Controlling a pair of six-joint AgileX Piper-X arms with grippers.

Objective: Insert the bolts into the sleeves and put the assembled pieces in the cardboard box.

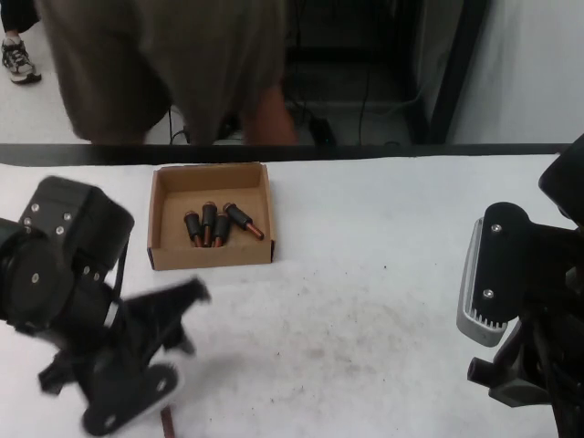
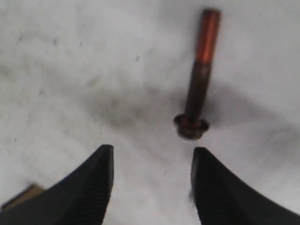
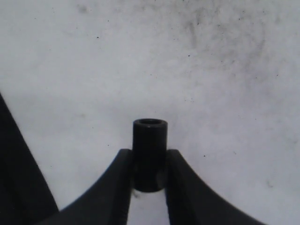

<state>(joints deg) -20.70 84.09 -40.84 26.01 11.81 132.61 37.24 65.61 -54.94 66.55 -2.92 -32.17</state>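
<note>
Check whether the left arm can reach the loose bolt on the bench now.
Probably yes. The left gripper has its fingers open, and the bolt lies flat on the bench just ahead of them, with nothing between.

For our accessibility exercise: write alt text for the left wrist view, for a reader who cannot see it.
A dark bolt with an orange tip lies on the white bench, head toward the left pincer, whose black fingers stand open and apart from it.
</note>
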